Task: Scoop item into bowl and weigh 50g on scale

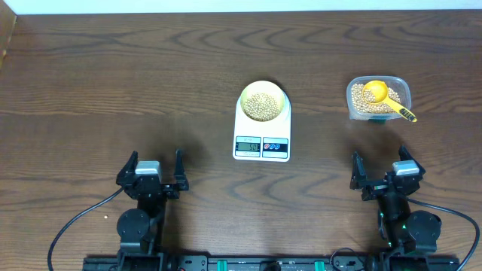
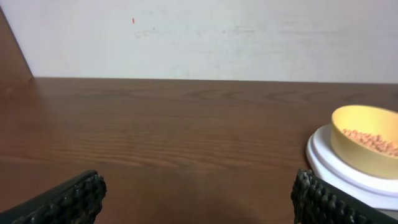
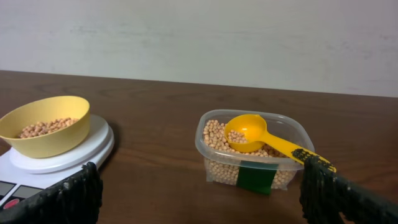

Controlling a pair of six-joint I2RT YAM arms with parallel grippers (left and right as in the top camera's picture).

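Observation:
A pale yellow-green bowl (image 1: 263, 101) holding tan beans (image 1: 263, 105) stands on the white scale (image 1: 261, 143), whose display faces the near edge. The bowl (image 2: 365, 139) shows at the right of the left wrist view, and the bowl (image 3: 45, 124) sits on the scale (image 3: 62, 155) at the left of the right wrist view. More beans (image 3: 217, 134) fill a clear container (image 1: 379, 98) at the right, with a yellow scoop (image 1: 382, 95) lying in it, handle out. My left gripper (image 1: 152, 173) and right gripper (image 1: 385, 170) are open and empty near the front edge.
The clear container (image 3: 255, 155) carries a green label on its near side. The scoop (image 3: 249, 132) lies with its handle over the container's rim. A pale wall runs behind the brown wooden table (image 1: 113, 83). Cables trail from both arm bases.

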